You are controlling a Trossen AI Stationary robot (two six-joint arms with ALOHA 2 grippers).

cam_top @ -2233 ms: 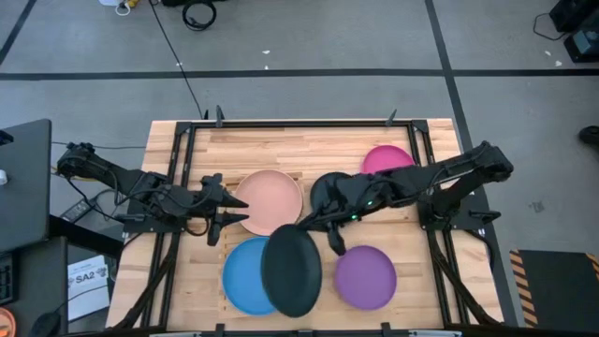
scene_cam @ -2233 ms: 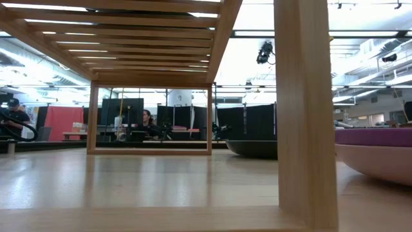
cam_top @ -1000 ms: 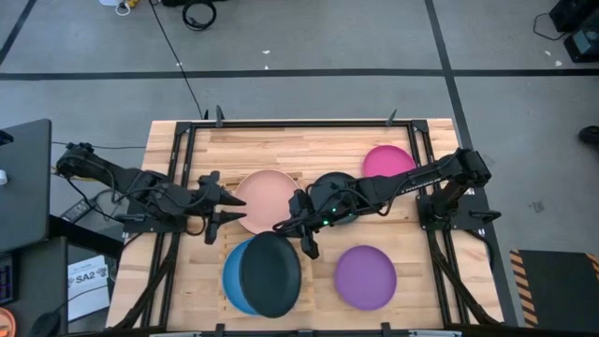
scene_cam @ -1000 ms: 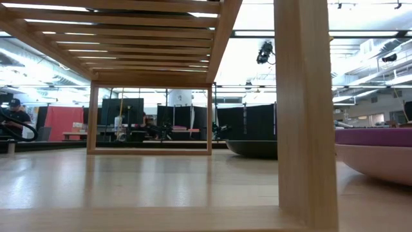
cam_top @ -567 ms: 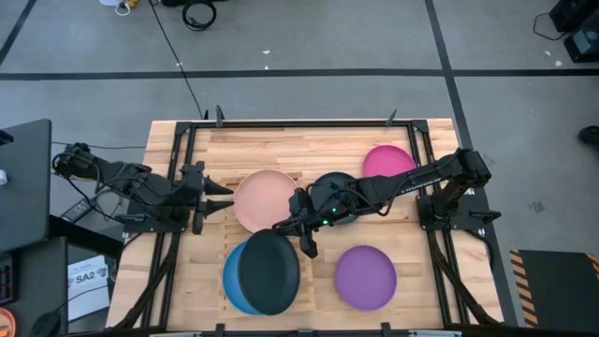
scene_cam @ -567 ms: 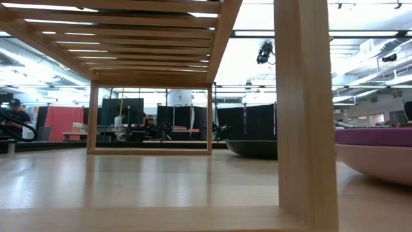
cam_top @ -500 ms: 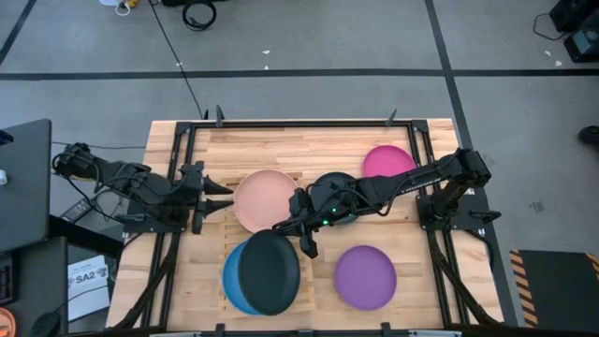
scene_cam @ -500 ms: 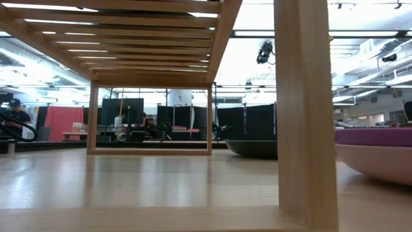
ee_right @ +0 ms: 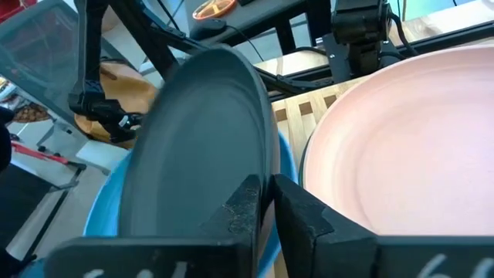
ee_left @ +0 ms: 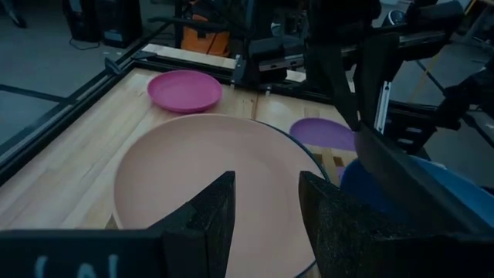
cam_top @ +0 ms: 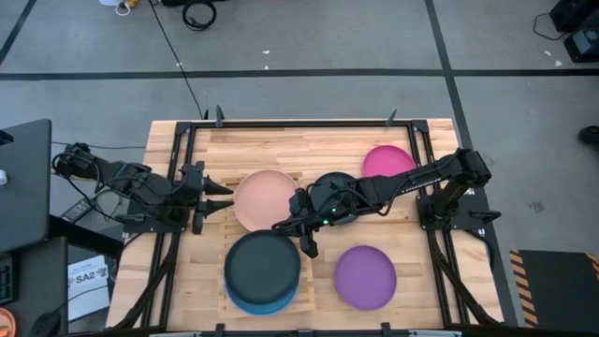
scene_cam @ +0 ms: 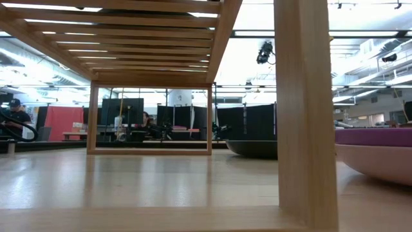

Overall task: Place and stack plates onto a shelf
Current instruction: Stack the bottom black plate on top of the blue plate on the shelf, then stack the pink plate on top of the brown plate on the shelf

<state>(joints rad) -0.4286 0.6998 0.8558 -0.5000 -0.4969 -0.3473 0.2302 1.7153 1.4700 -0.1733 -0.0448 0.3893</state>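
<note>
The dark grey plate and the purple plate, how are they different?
The dark grey plate is tilted above a blue plate, while the purple plate lies on top of a pink plate. The dark grey plate is right by the right gripper; the purple plate has no gripper at it. Their colours differ too. Both are round and look the same size.

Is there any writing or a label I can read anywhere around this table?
"SA2": on a white sheet lying by the table's lower left corner in the high view; the smaller print under it is too small to read.
No other readable text on the plates, the shelf or the arms.
</note>
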